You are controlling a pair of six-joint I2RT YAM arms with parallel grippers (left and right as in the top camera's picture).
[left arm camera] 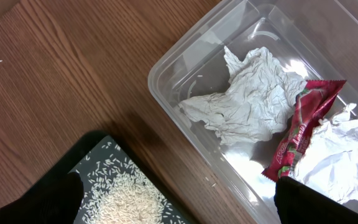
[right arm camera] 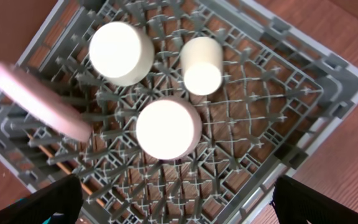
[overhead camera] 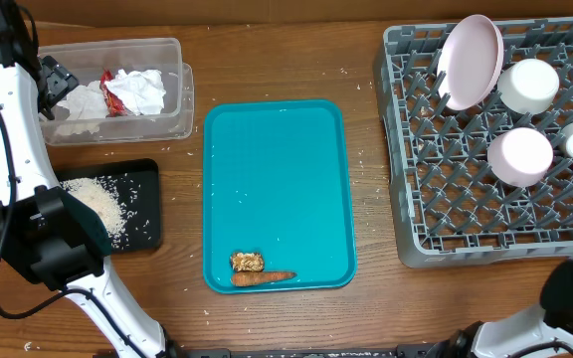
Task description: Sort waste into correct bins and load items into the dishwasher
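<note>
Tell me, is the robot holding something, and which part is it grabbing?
Nothing is held. The left tool is open over the clear bin, and the right tool is open above the dish rack.

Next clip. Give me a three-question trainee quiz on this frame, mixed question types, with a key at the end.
1. What lies on the teal tray?
A) a carrot and a brown food scrap
B) a spoon and a fork
C) a banana peel
2. True or false: the red wrapper lies in the clear plastic bin beside crumpled paper.
3. Fill in: the black tray holds loose ____.

Key: 1 A; 2 true; 3 rice.
</note>
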